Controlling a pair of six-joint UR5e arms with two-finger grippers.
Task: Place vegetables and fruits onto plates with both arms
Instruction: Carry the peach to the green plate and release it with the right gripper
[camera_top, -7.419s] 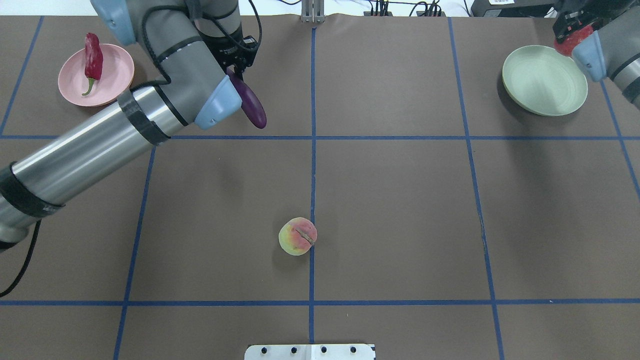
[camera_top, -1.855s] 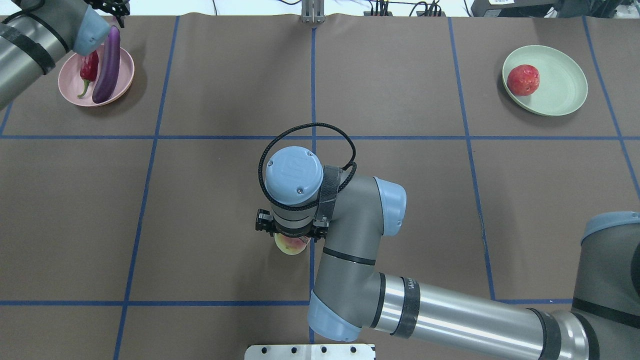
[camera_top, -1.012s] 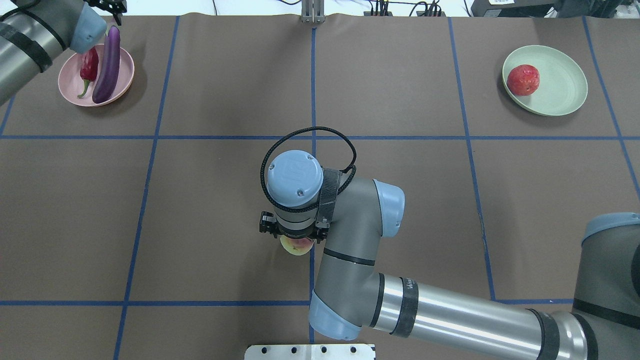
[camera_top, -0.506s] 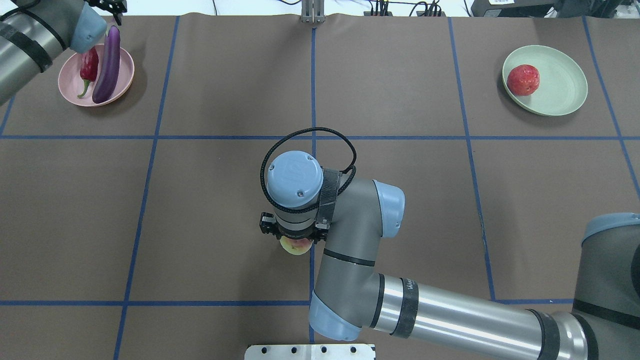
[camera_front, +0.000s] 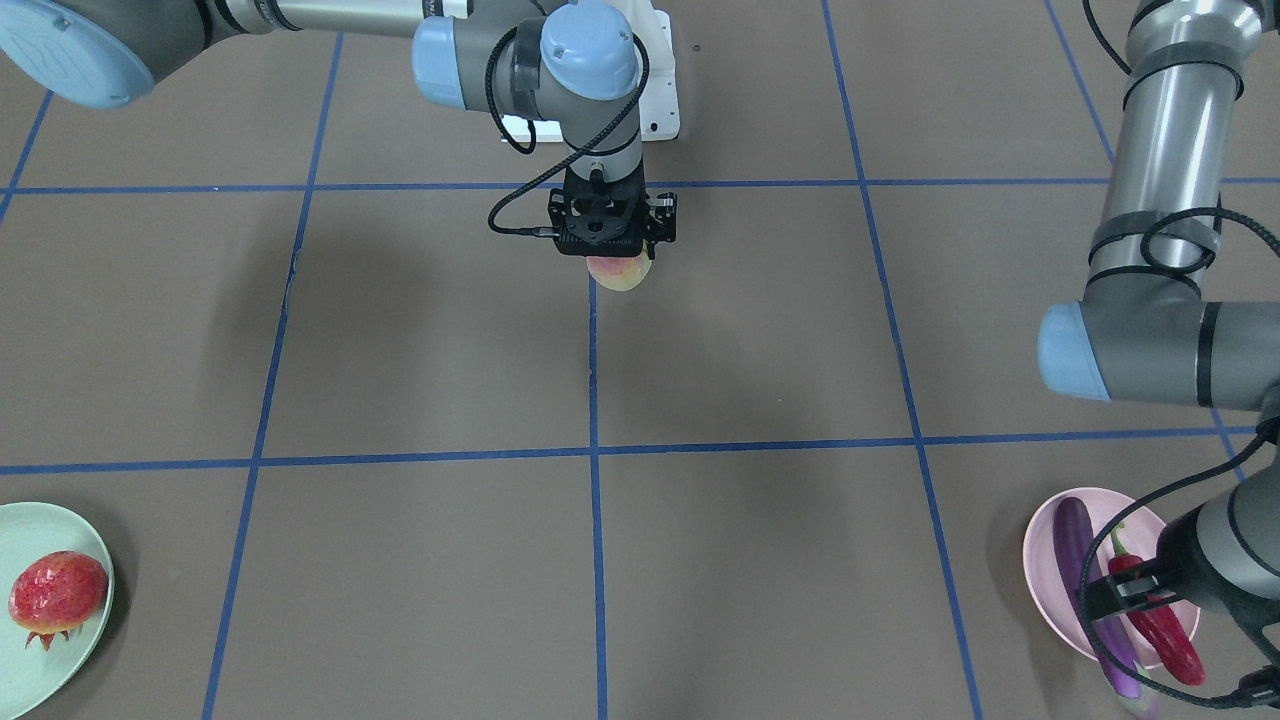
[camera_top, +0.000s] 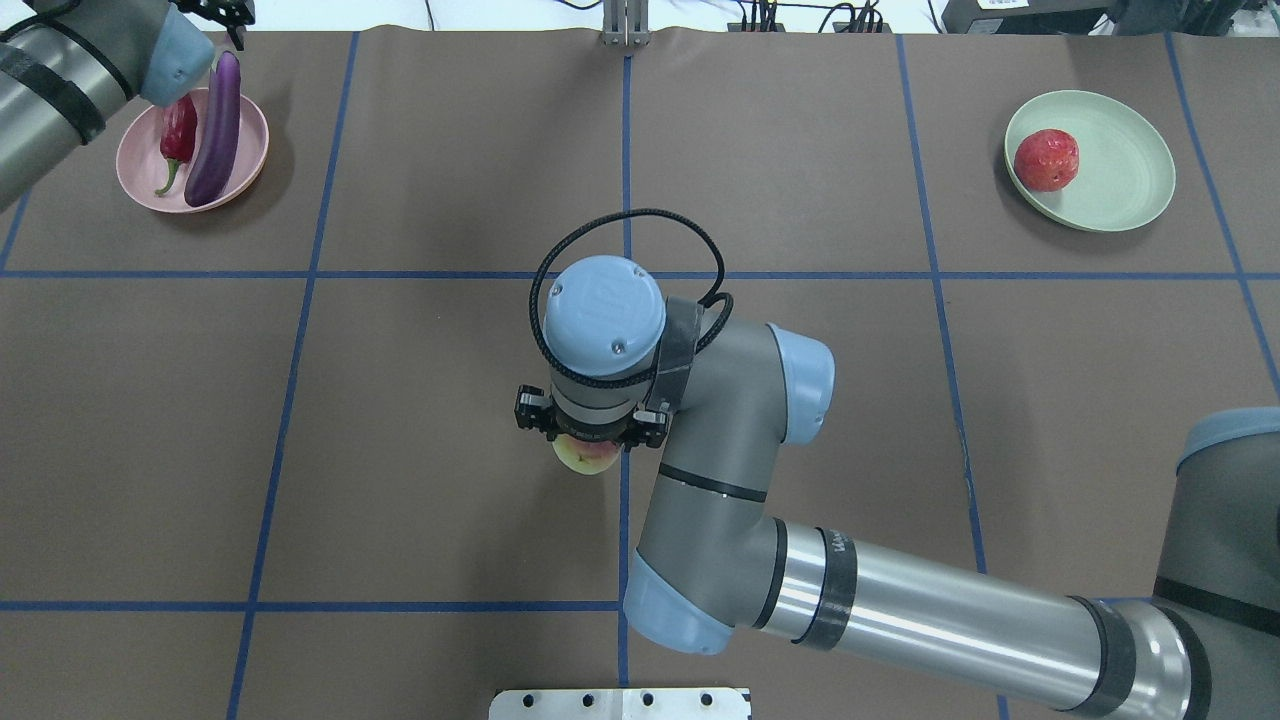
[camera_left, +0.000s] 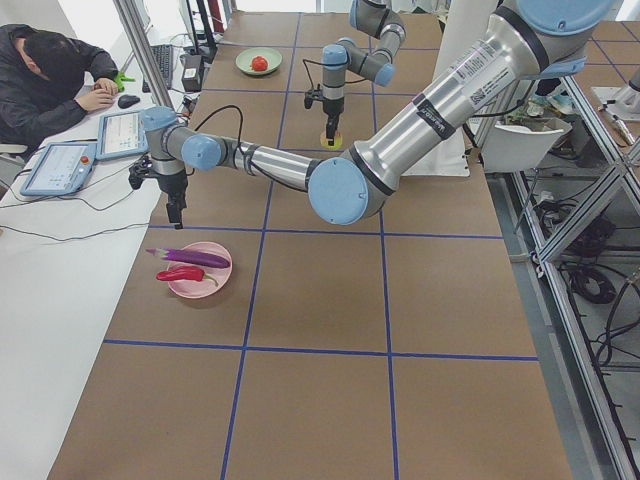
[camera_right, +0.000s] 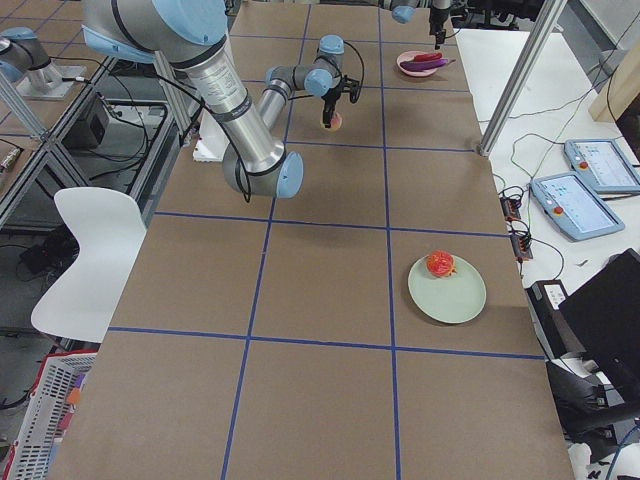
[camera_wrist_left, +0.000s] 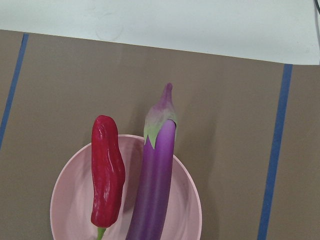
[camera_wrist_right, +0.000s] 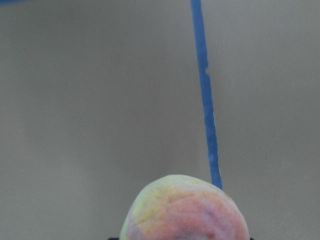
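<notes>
My right gripper is shut on the yellow-green, pink-blushed peach and holds it just above the table's middle; the peach fills the bottom of the right wrist view. The red pomegranate lies on the mint green plate at the far right. The purple eggplant and the red chili pepper lie side by side on the pink plate at the far left, as the left wrist view shows. My left gripper hangs open and empty above the plate's far edge.
The table is brown with a grid of blue tape lines. The white base block sits at the near edge. An operator sits at a desk with tablets beyond the table's far side.
My right gripper has risen with the peach in it, lifting it off the table. The left arm has put the eggplant on the pink plate.
</notes>
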